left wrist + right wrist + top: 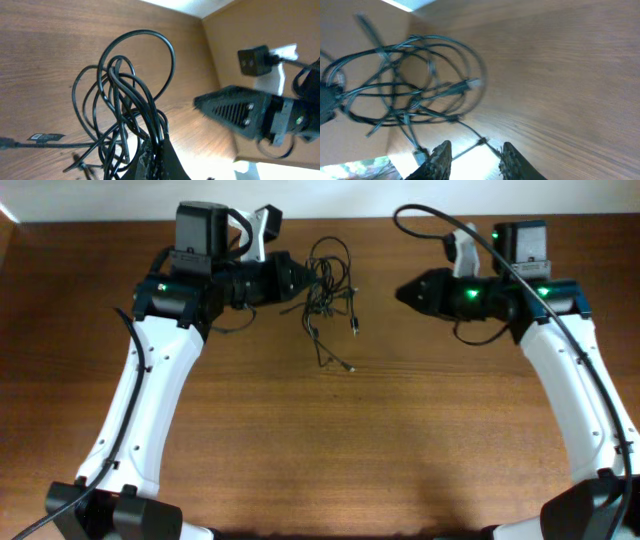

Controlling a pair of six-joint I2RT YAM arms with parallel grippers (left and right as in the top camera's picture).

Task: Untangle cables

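Bases of the two white-and-black robot arms stood at the near edge of the brown wooden table (320, 440), the left arm (140, 410) and the right arm (585, 405) each reaching away toward the far half.

The left gripper (296, 280) pointed inward from the left. In its wrist view its jaws were closed tight on the thin black cables (328, 280), with several strands pinched between them. The bundle was lifted at the held point: large loops rose clear of the wood above the fingers, and other strands hung in the air above the surface.

The bundle hung over the far centre of the table, between the two grippers. From it one loose strand trailed toward the near side, ending in a small plug (350, 367) hanging above the wood. A second short end with a plug (355, 330) hung just right of that strand. A small black-and-white label tag (46, 136) sat on one cord.

The right gripper (405, 293) faced the bundle from the right, near it but apart. Its jaws stood parted at a moderate gap and held nothing.

A pale wall (100, 195) ran behind the far edge.
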